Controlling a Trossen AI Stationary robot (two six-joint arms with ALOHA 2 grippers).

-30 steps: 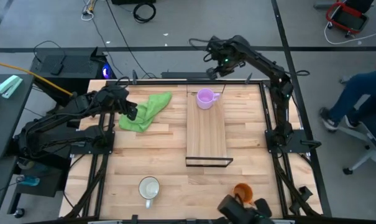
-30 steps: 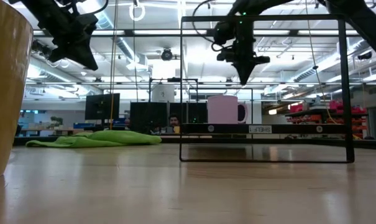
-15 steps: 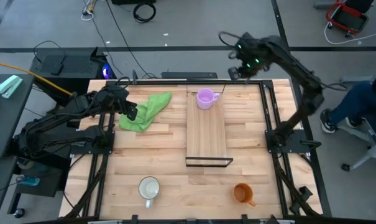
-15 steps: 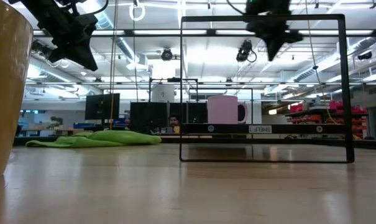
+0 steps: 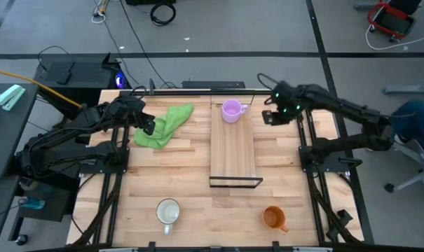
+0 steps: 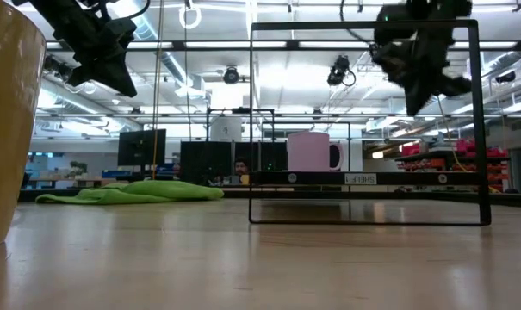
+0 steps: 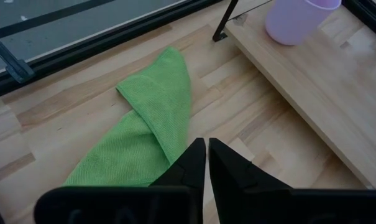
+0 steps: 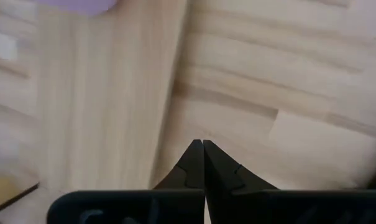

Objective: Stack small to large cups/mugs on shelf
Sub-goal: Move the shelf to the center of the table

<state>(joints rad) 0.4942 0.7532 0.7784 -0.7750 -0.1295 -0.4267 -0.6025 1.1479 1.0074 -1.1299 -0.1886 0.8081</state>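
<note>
The light purple mug point(image 5: 231, 110) stands upright on the far end of the shelf point(image 5: 233, 150), handle toward the right; it also shows in the low view point(image 6: 312, 151) and the left wrist view point(image 7: 296, 18). The white mug point(image 5: 168, 212) and the orange mug point(image 5: 272, 218) stand on the table near its front edge. My right gripper point(image 5: 267, 117) is shut and empty, up in the air right of the purple mug. My left gripper point(image 5: 150, 127) is shut and empty, above the green cloth point(image 5: 162, 124).
A green cloth point(image 7: 144, 134) lies crumpled on the table left of the shelf. The shelf's thin black frame point(image 6: 363, 125) stands up at its near end. A person's trouser leg shows beyond the table's right edge.
My right gripper has swung from above the table's far edge behind the shelf toward the right, then come down and toward the near side, now right of the purple mug. It stays shut. The mugs and my left arm have kept still.
</note>
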